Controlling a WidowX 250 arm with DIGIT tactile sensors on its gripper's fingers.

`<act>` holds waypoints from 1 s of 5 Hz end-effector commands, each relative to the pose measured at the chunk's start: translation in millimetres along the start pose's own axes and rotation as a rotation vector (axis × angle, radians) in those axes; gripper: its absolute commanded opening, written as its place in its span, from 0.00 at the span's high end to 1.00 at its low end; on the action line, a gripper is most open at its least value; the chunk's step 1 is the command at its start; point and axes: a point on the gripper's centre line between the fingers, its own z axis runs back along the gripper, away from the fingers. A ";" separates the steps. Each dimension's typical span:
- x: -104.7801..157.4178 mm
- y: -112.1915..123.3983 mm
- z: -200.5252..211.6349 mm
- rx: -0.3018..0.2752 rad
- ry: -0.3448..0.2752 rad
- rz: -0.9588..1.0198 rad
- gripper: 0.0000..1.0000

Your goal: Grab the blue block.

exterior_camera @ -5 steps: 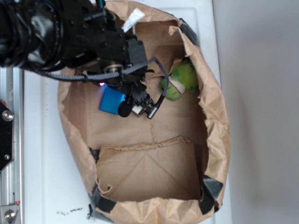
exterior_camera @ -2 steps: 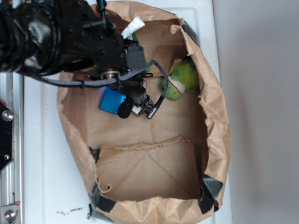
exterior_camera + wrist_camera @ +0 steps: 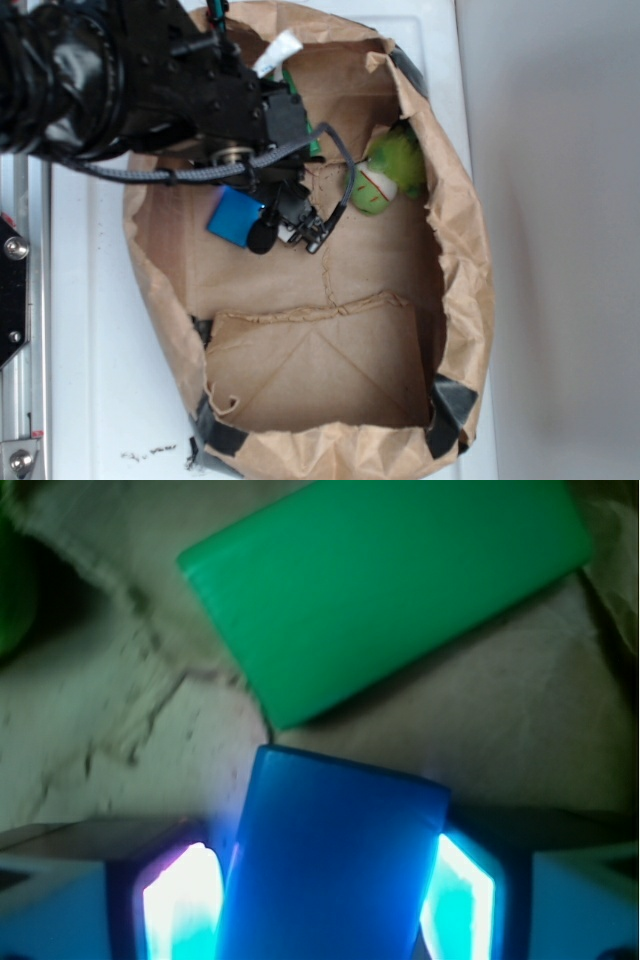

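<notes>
From my remote seat, I saw the black claw (image 3: 320, 900) clamped on the flat sky-blue rectangular block (image 3: 330, 865), its glowing pads (image 3: 180, 905) pressed to both long sides. Just beyond lay the flat green rectangular block (image 3: 385, 585), apart from the blue one. Both sat inside the crumpled brown paper bag (image 3: 465, 260) on the white table (image 3: 90, 350).
</notes>
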 end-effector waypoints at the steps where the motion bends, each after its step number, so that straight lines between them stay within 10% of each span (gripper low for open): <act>1: 16.0 -9.2 28.9 -0.113 -0.007 -0.226 1.00; 3: 14.8 -32.9 71.4 -0.220 -0.020 -0.447 1.00; 5: -6.5 -55.6 91.7 -0.201 -0.118 -0.583 1.00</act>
